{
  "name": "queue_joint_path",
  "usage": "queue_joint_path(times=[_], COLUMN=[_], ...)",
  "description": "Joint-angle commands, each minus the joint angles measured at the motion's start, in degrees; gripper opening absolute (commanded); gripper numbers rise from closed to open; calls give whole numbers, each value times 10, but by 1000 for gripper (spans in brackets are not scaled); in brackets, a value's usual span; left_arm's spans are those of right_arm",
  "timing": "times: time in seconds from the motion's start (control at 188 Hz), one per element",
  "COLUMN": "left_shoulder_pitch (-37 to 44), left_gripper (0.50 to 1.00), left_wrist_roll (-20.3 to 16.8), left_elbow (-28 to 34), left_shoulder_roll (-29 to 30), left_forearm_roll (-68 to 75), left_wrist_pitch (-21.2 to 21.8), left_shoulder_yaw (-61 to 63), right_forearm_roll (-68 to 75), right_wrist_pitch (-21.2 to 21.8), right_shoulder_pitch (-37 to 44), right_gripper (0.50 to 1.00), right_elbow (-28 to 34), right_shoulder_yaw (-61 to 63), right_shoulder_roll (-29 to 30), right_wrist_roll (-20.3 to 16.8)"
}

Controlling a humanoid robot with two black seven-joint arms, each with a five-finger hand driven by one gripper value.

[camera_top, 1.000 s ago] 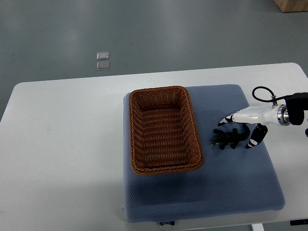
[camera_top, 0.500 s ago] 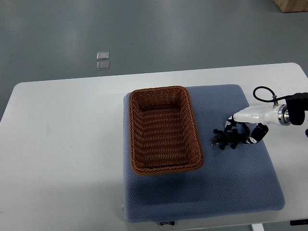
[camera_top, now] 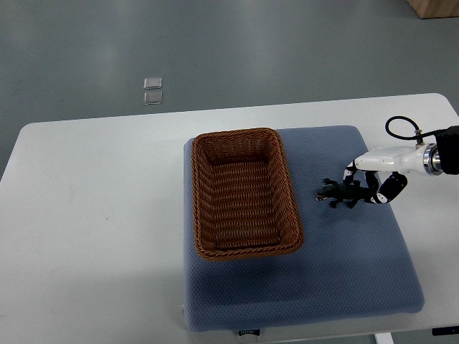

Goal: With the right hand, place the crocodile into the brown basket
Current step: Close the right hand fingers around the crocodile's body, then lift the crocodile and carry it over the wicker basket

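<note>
A grey floor (camera_top: 251,50) stretches out behind the work, with the corner of a tan box (camera_top: 434,7) just showing at the far right. In front of it stands a white table (camera_top: 93,215) with rounded corners, bare on its left half. A blue-grey padded mat (camera_top: 301,287) covers most of the right half and reaches to the near edge. On the left part of that mat sits the brown basket (camera_top: 237,133), a rectangular wicker one, long side running away from the robot, nothing inside it.

The robot's right arm comes in from the right edge, a dark cuff, then a white wrist with a black cable (camera_top: 400,125) looping above it. The right hand (camera_top: 374,175) is over the right part of the mat, its dark-tipped fingers (camera_top: 391,190) curled in and closed around the tail end of the crocodile (camera_top: 336,193). The crocodile is a small dark green toy, lying roughly crosswise with its head pointing toward the basket and its legs splayed. It is to the right of the basket, near its wall but apart from it, and outside it. Whether it rests on the mat or hangs just clear of it I cannot tell from here.

Out on the floor beyond the table lie two small clear squares (camera_top: 153,91), one just beside the other
</note>
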Motion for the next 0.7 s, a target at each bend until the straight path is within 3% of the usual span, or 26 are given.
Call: queue_joint_path(times=[0.0,0.511,0.697], left_shoulder_pitch=[0,0,0], left_gripper=[1000,1000,1000], left_wrist_roll=[0,0,0], left_elbow=[0,0,0], left_shoulder_roll=[0,0,0], left_forearm_roll=[0,0,0], left_wrist_pitch=[0,0,0], left_shoulder_yaw=[0,1,1], right_forearm_roll=[2,3,5], right_wrist_pitch=[2,4,17], right_shoulder_pitch=[6,97,146], right_gripper=[500,500,502], right_elbow=[0,-24,-23], right_shoulder_yaw=[0,8,8], right_shoulder_roll=[-7,2,75], right_wrist_roll=[0,-2,-1])
